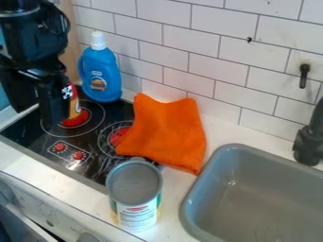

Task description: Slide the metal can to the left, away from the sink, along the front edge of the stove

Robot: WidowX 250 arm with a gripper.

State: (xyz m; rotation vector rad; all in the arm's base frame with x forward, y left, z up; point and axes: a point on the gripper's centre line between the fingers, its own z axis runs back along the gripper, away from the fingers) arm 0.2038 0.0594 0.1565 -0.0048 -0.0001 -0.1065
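The black gripper (54, 101) hangs at the upper left over the stove's rear left burner. Right beside it, partly hidden behind it, stands a red and yellow bottle (75, 113); whether the two touch I cannot tell. A blue detergent bottle (101, 75) with a white cap is upright by the wall, to the right of the gripper. An orange cloth (166, 130) lies across the stove's right side and onto the counter. Near the front edge a can (134, 194) with a grey top and a white-and-green label stands upright.
The black stove top (38, 132) has red burner centres and red knobs. A grey sink (214, 189) fills the lower right, with a black faucet (309, 142) at its back right. White wall tiles (208, 52) run along the back, with a black hook (304, 75).
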